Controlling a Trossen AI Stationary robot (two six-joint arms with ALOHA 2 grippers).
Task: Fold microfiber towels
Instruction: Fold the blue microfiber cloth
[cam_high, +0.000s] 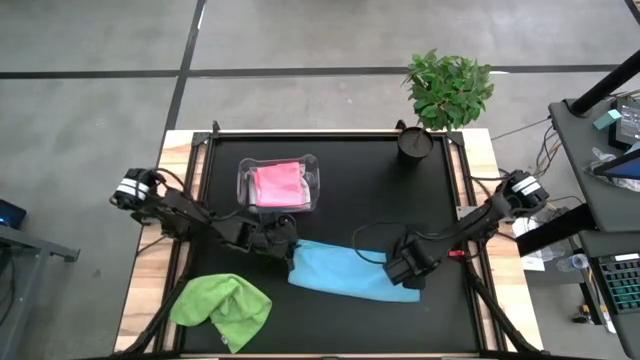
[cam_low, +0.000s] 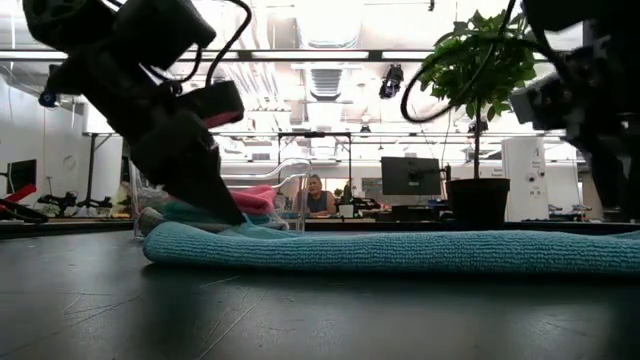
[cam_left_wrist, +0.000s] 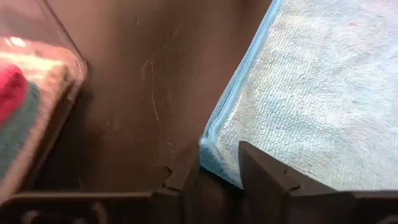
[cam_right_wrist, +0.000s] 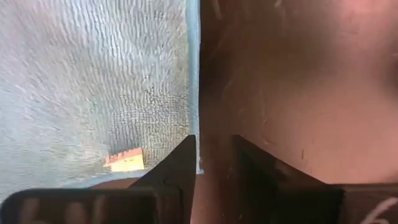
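Observation:
A light blue microfiber towel (cam_high: 350, 272) lies folded in a long flat strip on the black table, seen low and level in the low view (cam_low: 400, 250). My left gripper (cam_high: 283, 243) stands open at the strip's left end, slanting down, with the towel's corner (cam_left_wrist: 214, 155) in the gap between its fingers (cam_left_wrist: 217, 177). My right gripper (cam_high: 408, 272) points down, open, over the strip's right end; the towel's edge (cam_right_wrist: 194, 93) runs up to one finger (cam_right_wrist: 180, 165). A lime green towel (cam_high: 222, 305) lies crumpled on the table at the near left. My left gripper has the blue towel's left corner (cam_left_wrist: 214, 155) in the gap between its open fingers, with the towel flat on the table. Whether the fingers touch it I cannot tell. My right gripper has one finger (cam_right_wrist: 180, 165) at the towel's right edge; whether it touches the cloth I cannot tell.
A clear plastic tub (cam_high: 243, 170) holding a pink towel (cam_high: 278, 183) stands just beyond my left gripper. A black pot with a plant (cam_high: 414, 142) sits at the far right. Bare table lies between the tub and the pot.

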